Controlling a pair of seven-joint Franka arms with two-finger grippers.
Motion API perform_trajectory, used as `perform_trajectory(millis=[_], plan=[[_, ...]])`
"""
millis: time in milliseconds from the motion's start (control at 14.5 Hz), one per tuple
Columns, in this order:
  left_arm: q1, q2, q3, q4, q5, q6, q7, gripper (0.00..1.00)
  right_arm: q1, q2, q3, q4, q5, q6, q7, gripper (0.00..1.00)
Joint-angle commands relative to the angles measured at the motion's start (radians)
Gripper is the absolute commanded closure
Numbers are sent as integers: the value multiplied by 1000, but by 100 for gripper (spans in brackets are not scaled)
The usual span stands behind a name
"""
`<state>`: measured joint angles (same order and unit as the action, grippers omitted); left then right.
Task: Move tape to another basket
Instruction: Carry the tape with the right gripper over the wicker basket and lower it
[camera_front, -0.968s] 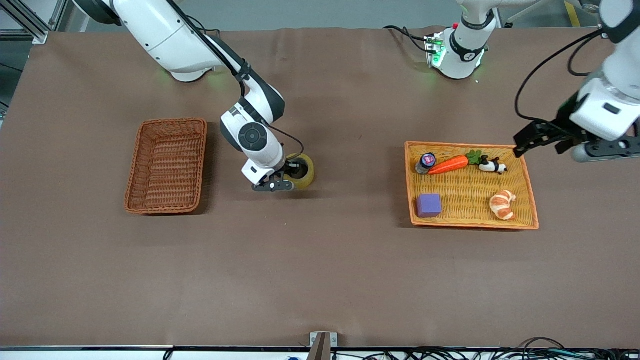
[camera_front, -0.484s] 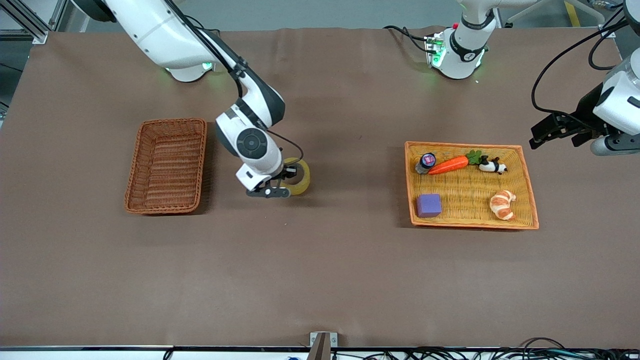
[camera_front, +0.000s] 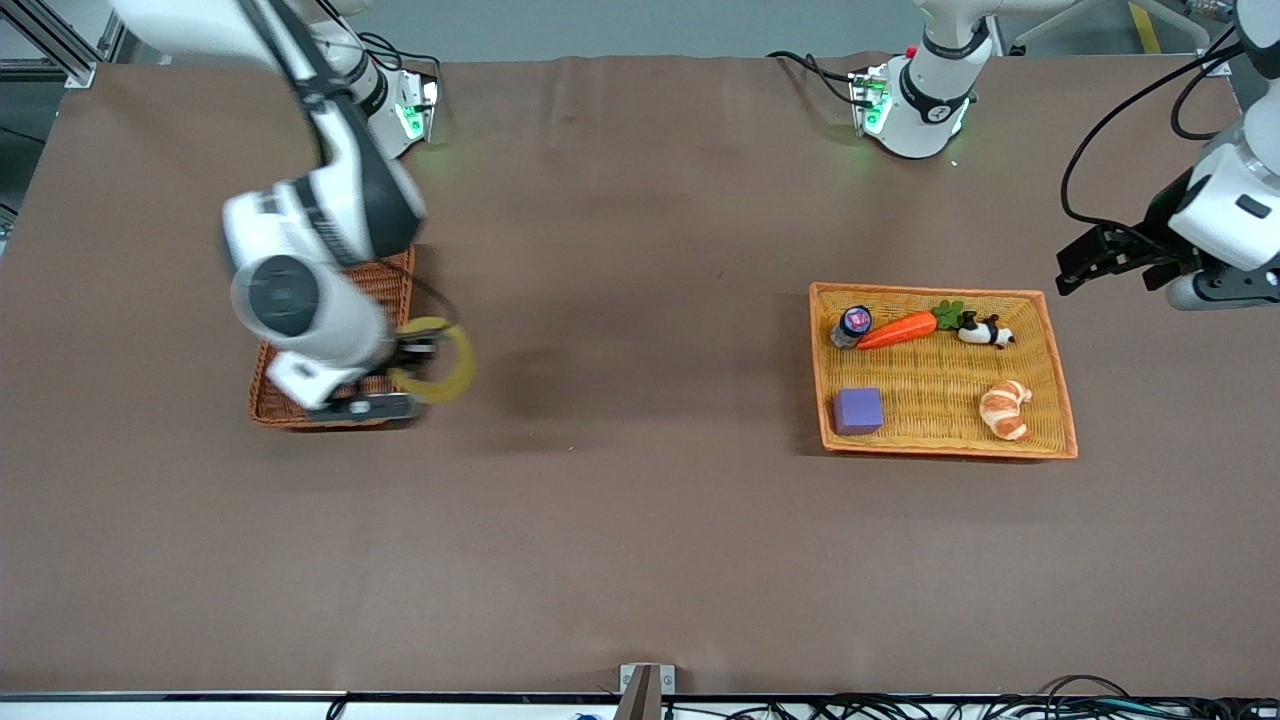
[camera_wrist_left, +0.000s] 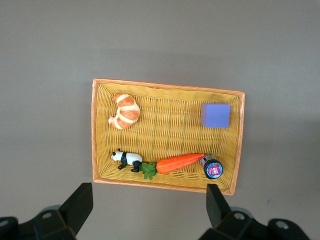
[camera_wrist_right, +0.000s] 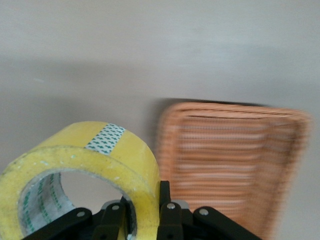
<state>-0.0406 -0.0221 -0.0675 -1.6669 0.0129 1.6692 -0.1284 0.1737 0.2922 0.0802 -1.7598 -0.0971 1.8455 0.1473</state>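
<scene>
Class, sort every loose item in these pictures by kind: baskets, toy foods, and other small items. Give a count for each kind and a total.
Baskets: 2 – the basket and the orange-yellow tray.
Toy foods: 2 – carrot, croissant.
Other small items: 4 – the tape, purple cube, panda figure, small capped bottle.
Total: 8
</scene>
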Motion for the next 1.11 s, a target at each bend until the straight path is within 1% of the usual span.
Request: perform_trajectory(millis=[0,69,207,277,484,691,830,899,968,1037], plan=[[-1,-32,-11,-20,19,-3,-2,0,-16,-83,-97,-130,-1,20,-164,100],[1,-32,-11,-19,9,1,-2,0,-19,-87,-129,-156,-1,26,-202,100],[-1,-29,-12,-20,-8,7,-3,0,-33,-116,-192,-284,0,157,-341,100],[-1,-29,-12,-23,-17,14,-4,0,-34,-122,-221,-347,0,216,-368,100],[1,-22,-12,-23,-34,35,-8,0,-36,-117,-229,-486,0,357,-380,99],[-11,-12,-11,-19,-33,27,-7,0,-43,-104,-231,-513,0,394,-391,97],[-7,-9,-11,-4,-36,23,-11,0,-40,-105,-231,-565,-1,448,-393,94],[-4,-7,-11,6,-36,21,-11,0,-40,-101,-231,-578,-1,474,-393,91],[-2,-7,-9,7,-36,20,-14,0,-39,-91,-231,-580,-1,497,-393,84],[-1,-7,-9,6,-36,14,-39,0,-40,-81,-231,-570,-4,504,-393,69]])
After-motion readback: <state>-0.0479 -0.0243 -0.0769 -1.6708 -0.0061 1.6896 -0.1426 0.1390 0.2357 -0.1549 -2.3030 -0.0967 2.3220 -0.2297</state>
